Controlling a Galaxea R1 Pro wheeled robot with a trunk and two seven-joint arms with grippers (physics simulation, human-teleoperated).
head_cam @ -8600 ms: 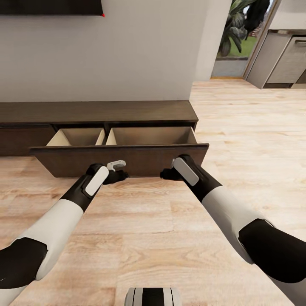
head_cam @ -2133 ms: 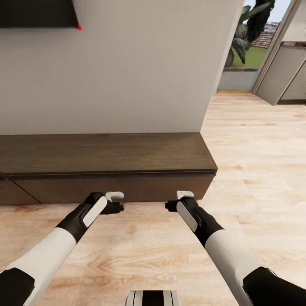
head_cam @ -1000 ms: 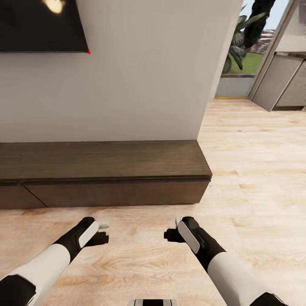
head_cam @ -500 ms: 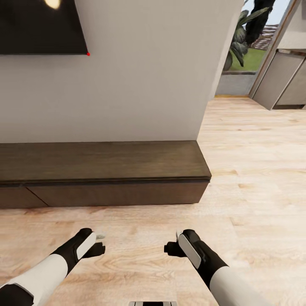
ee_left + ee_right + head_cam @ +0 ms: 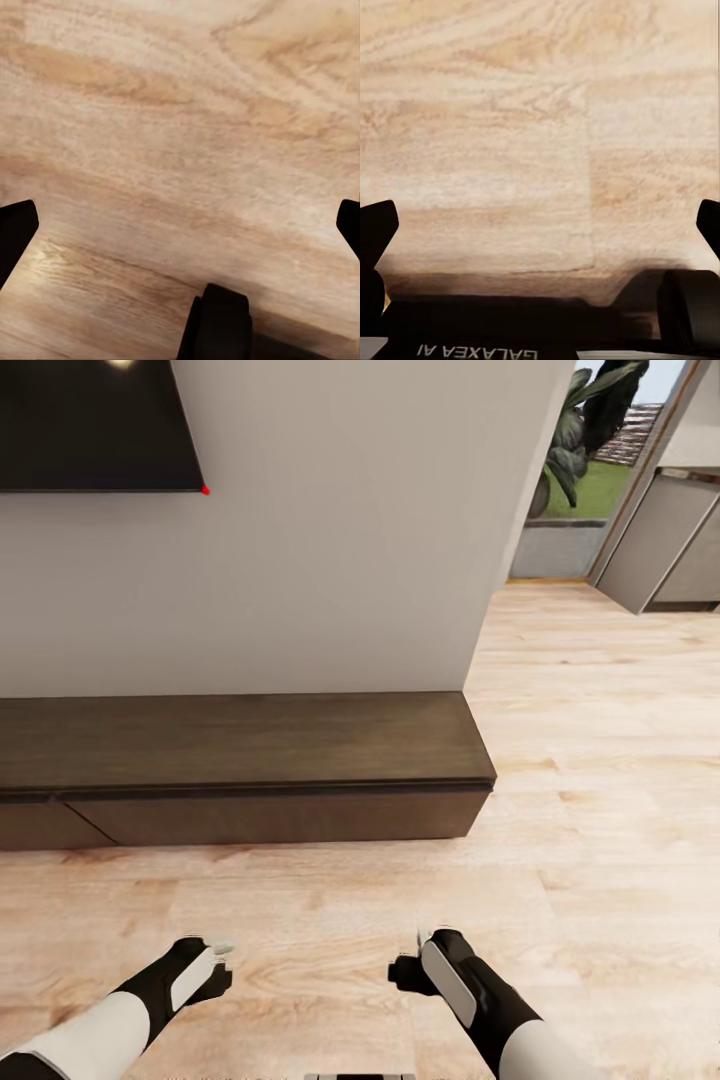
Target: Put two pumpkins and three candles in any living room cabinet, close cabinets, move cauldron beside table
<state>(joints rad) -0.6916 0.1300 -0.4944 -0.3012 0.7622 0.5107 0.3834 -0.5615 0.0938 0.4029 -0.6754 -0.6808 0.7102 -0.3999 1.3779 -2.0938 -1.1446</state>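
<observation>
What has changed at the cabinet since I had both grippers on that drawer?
The drawer of the cabinet has gone from pulled out to shut flush. The left gripper and right gripper have come off its front and drawn back over the floor, both open and empty. The cabinet top stayed bare.

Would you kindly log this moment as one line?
cabinet: closed | left gripper: open, empty | right gripper: open, empty | both over floor
</observation>
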